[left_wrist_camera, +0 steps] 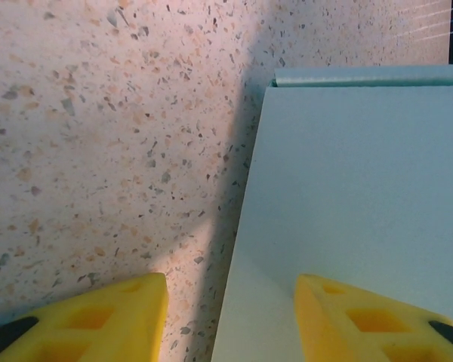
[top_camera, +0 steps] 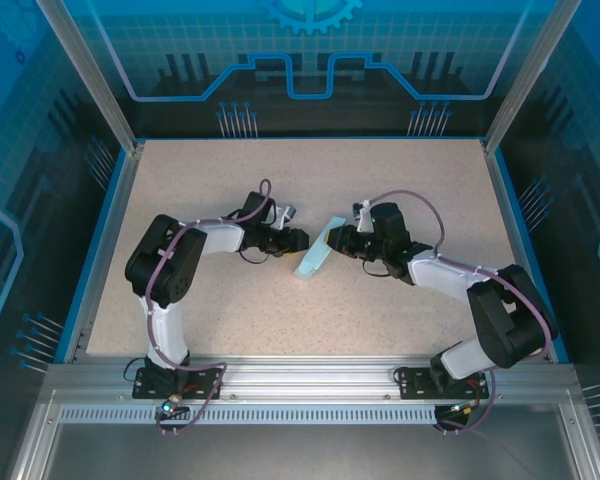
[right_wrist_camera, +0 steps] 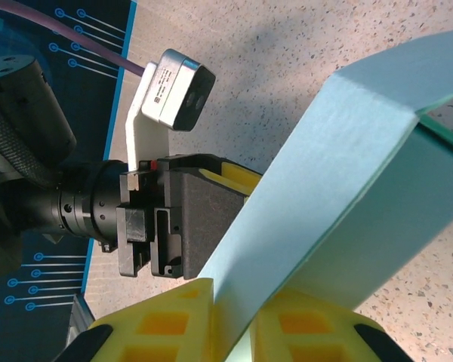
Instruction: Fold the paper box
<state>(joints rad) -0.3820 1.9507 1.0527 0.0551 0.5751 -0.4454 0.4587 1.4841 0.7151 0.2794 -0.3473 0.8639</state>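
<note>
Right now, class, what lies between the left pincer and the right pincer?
The paper box stands between the left pincer and the right pincer in the top view; the right wrist view shows the right one pinching it.

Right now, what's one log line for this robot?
paper box: held tilted | right hand: shut on paper box | left hand: open, at its edge

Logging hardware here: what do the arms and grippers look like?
Both the left arm and right arm have black joint housings with white link sections, and purple cables running along them. The left gripper and right gripper carry blocky yellow fingers with square recesses; a white-cased camera tops the wrist.
</note>
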